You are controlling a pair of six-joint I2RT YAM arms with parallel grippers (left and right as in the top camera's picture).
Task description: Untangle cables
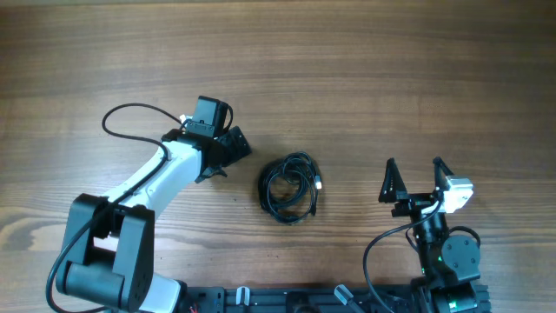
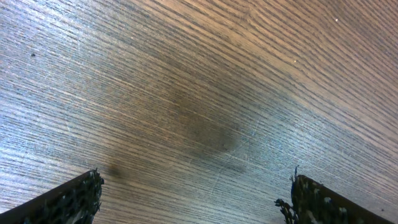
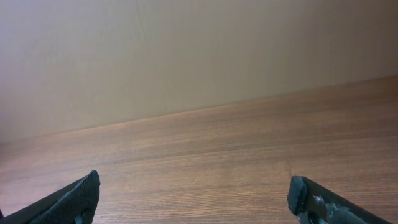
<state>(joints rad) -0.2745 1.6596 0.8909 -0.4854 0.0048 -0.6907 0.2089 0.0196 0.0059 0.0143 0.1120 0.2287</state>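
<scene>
Left gripper (image 1: 228, 155) and right gripper (image 1: 414, 169) are being held wide open, with nothing being gripped. Cables (image 1: 289, 187) are being seen coiled in one bundle between them, touching neither. Should several strands be pinched together, the tangle is likely being tightened, and plug ends (image 1: 319, 183) risk being snagged inside loops.

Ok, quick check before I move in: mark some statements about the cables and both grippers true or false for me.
1. The cables lie in one coiled bundle on the table, between the two arms. True.
2. The left gripper holds the bundle. False: it is open, empty and apart from it.
3. The right gripper is shut. False: its jaws stand wide open.
4. Neither wrist view shows the cables. True.
</scene>
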